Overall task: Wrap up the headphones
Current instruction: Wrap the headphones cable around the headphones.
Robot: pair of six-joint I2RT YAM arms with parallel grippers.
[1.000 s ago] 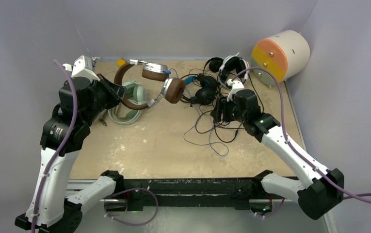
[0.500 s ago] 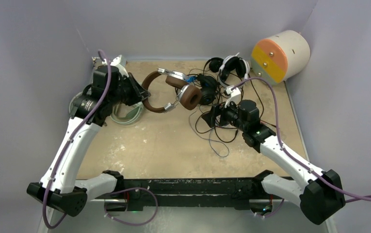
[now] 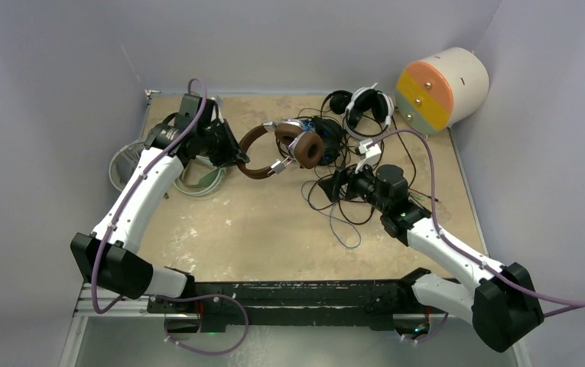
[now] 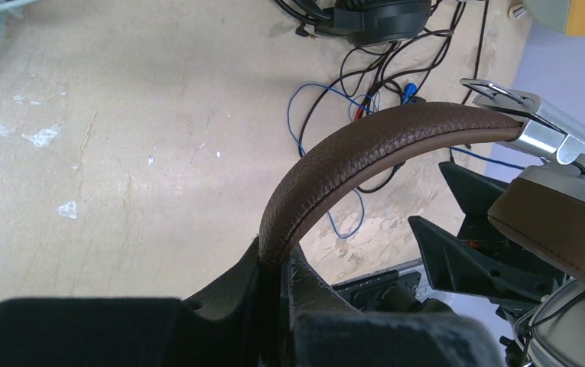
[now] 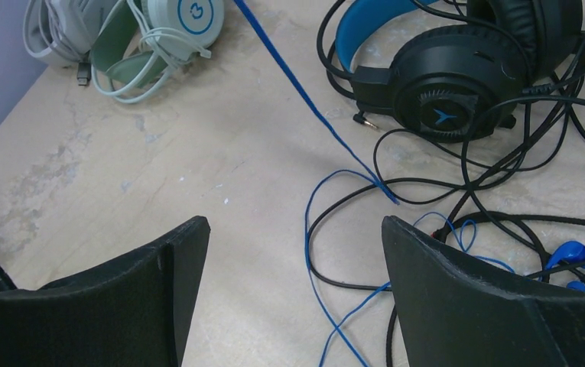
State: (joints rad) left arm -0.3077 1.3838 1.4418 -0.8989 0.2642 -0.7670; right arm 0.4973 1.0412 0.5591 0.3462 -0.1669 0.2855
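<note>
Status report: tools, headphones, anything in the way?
Left tool shut on brown leather over-ear headphones, at the headband. Right tool open, empty, over black cable tangle. Blue cable threads into it, nothing wrapped.

The table has a tan, worn top flecked with pale marks. At its far left lies the mint-green headset, its cable bundled against it, and just beside it, at the left edge, the white-grey headset. Towards the far right lies the black headset with the blue headband, and beyond it, near the back edge, the black-and-white headset. A loose tangle of thin black and blue cables spreads from these towards the middle of the top. At the far right corner the cream cylinder lies on its side, its orange-and-green face turned towards the table
</note>
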